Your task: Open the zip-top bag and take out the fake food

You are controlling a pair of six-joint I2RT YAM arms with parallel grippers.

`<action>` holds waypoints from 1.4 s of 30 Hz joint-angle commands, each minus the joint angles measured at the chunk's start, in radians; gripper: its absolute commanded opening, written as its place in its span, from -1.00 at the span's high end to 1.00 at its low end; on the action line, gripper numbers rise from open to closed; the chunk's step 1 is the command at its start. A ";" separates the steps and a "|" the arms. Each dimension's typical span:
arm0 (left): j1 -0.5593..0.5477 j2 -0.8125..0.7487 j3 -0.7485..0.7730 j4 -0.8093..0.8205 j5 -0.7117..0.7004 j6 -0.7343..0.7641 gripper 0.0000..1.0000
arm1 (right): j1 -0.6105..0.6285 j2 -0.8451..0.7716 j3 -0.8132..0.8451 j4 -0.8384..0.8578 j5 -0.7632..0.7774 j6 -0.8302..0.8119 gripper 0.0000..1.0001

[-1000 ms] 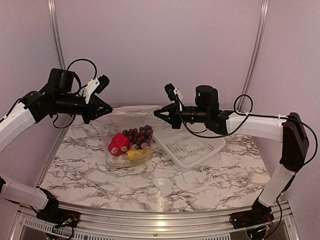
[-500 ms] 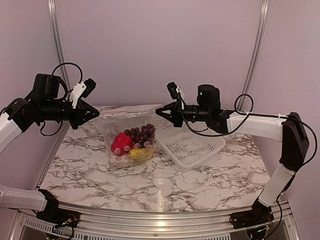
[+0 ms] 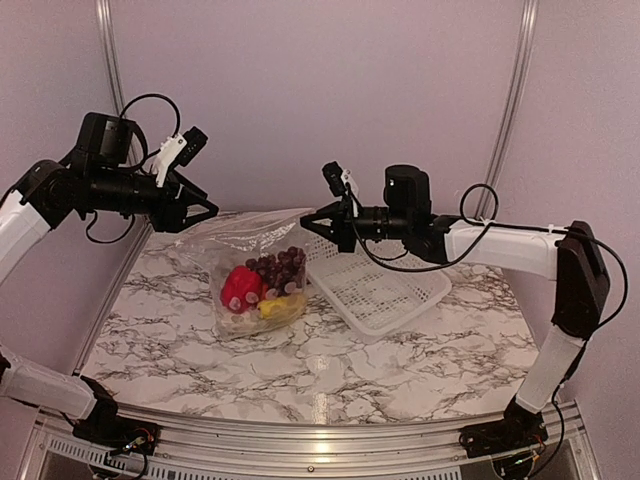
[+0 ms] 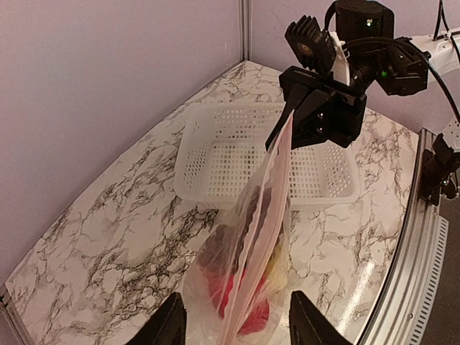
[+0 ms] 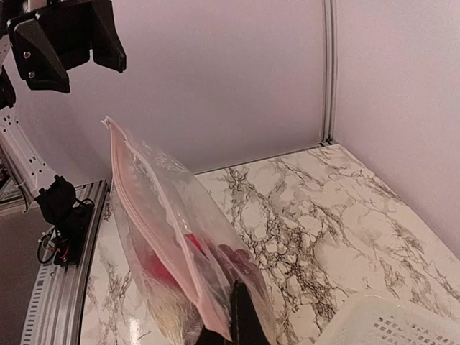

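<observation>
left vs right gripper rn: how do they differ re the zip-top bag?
The left gripper is open; the right gripper is shut on the zip-top bag. The left gripper's fingers are above the bag's near end, clear of it; the right gripper pinches the far corner of the zip edge and alone holds that edge up. Shared: they face each other along the bag's top edge, with the fake food inside.

Clear zip-top bag (image 3: 235,240) with a pinkish zip strip; the fake food (image 3: 262,288) inside is red, dark purple and yellow. White lattice basket (image 3: 385,295), white marble table (image 3: 340,375) with grey-black veins.
</observation>
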 commanded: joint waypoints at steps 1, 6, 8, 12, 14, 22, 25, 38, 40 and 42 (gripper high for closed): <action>-0.026 0.090 0.100 -0.039 0.006 -0.018 0.01 | 0.041 0.007 0.056 -0.029 -0.010 -0.058 1.00; -0.055 0.140 0.123 -0.048 0.024 0.018 0.02 | 0.056 0.006 0.059 -0.038 -0.005 -0.061 1.00; -0.059 0.144 0.119 -0.049 0.043 0.024 0.02 | 0.056 0.004 0.058 -0.038 -0.002 -0.061 1.00; -0.069 0.148 0.108 -0.053 0.061 0.045 0.02 | 0.057 0.002 0.060 -0.042 -0.002 -0.062 1.00; -0.071 0.147 0.101 -0.054 0.073 0.054 0.02 | 0.058 0.001 0.060 -0.045 -0.001 -0.062 1.00; -0.102 0.176 0.099 -0.092 0.052 0.085 0.02 | 0.058 -0.008 0.055 -0.054 -0.002 -0.065 1.00; -0.116 0.188 0.099 -0.104 0.028 0.101 0.02 | 0.056 -0.012 0.051 -0.052 0.001 -0.065 1.00; -0.134 0.225 0.099 -0.124 -0.093 0.124 0.23 | 0.056 -0.032 0.034 -0.055 0.000 -0.071 1.00; -0.134 0.227 0.097 -0.133 -0.114 0.132 0.29 | 0.056 -0.034 0.032 -0.054 -0.002 -0.071 1.00; -0.134 0.226 0.091 -0.141 -0.151 0.146 0.36 | 0.056 -0.037 0.029 -0.055 -0.003 -0.073 1.00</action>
